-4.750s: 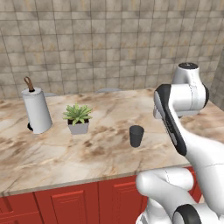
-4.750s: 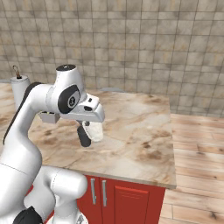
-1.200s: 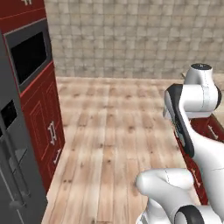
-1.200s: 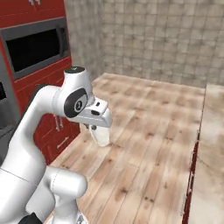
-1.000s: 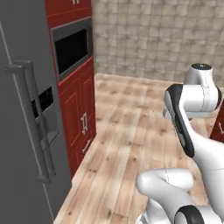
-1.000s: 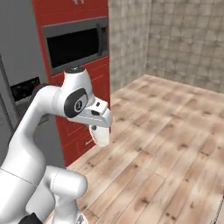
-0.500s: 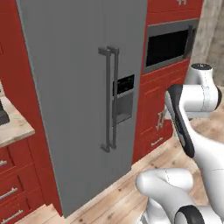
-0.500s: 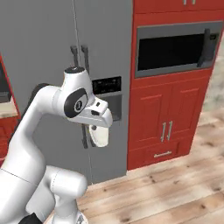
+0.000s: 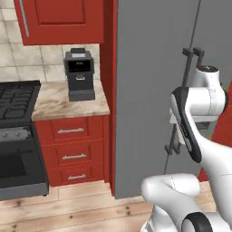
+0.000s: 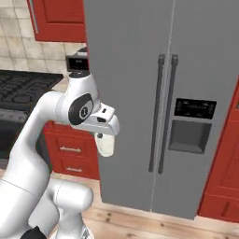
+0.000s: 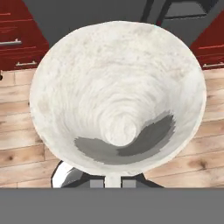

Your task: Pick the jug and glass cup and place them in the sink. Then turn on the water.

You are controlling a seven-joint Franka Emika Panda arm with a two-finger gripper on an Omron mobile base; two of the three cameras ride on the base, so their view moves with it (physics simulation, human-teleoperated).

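jug: you see a pale, whitish opaque vessel, tapered, wide rim.
position: hanging under the end effector, in front of the grey fridge.
end effector: clamped on the jug.
change: your views have swung from the wall oven to the fridge, coffee machine and stove; grip unchanged.

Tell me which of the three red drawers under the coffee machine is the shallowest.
The bottom drawer, if any, nearest the floor. Its front looks only slightly slimmer; the middle drawer and top drawer above it look about the same height.
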